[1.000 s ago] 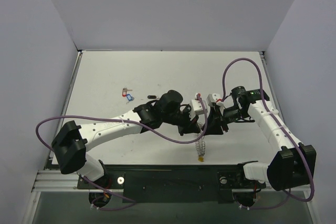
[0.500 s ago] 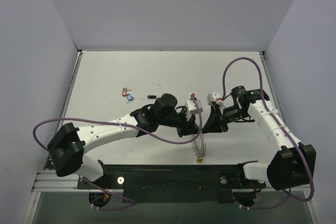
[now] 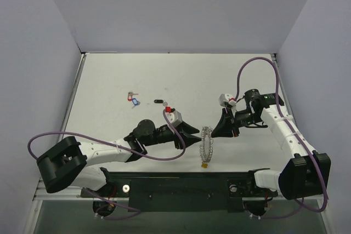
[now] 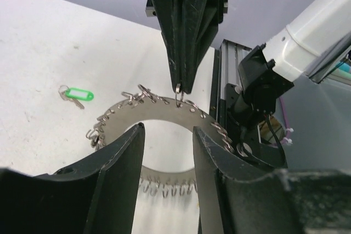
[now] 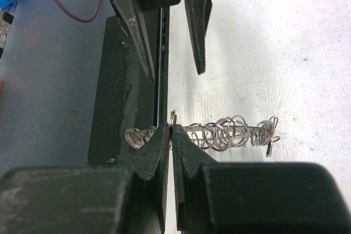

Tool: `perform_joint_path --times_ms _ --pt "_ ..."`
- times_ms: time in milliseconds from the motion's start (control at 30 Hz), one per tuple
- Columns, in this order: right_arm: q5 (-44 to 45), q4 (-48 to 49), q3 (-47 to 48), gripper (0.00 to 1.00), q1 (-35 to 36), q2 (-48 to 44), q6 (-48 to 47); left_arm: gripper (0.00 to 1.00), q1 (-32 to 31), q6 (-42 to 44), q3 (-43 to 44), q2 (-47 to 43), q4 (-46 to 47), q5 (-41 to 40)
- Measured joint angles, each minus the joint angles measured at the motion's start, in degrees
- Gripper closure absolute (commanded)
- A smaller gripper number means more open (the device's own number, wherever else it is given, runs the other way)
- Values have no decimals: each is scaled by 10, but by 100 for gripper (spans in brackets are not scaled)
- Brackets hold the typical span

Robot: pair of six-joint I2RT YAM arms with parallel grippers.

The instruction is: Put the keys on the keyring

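Observation:
The keyring (image 3: 207, 142) hangs in the air from my right gripper above the table's front, its yellow tag (image 3: 204, 165) at the lower end. My right gripper (image 3: 214, 133) is shut on one small loop at the ring's top (image 5: 171, 127); the ring (image 5: 230, 132) shows edge-on beyond it. My left gripper (image 3: 197, 136) is open just left of the ring, touching nothing. In the left wrist view its fingers (image 4: 169, 127) frame the ring's band (image 4: 164, 112). Red and blue keys (image 3: 132, 100) and a black key (image 3: 159, 101) lie at mid-left. A green key (image 4: 77, 95) lies beyond the ring.
The black base rail (image 3: 181, 184) runs along the near edge just below the keyring. Purple cables (image 3: 258, 64) loop above both arms. White walls close the table on three sides.
My left gripper has opened and drawn back to the left, away from the keyring. The right gripper has closed on a loop of the ring and now holds it alone.

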Motion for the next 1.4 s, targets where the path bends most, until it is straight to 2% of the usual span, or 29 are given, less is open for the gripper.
perform_joint_path --times_ms 200,467,833,1033,1267,1400 --pt "-4 5 0 100 -1 -6 14 57 -7 -22 -2 73 128 -10" --pt "-5 7 0 100 -4 -6 17 60 -13 -37 9 115 195 -10" --pt "-5 8 0 100 -4 -6 17 62 -18 -46 16 155 223 -9" --pt "-5 8 0 100 -5 -6 17 67 -18 -47 22 167 226 -8" --pt "-5 9 0 100 -5 -6 17 83 -18 -52 29 170 238 -2" --pt "-5 10 0 100 -5 -6 18 84 -18 -56 34 174 244 8"
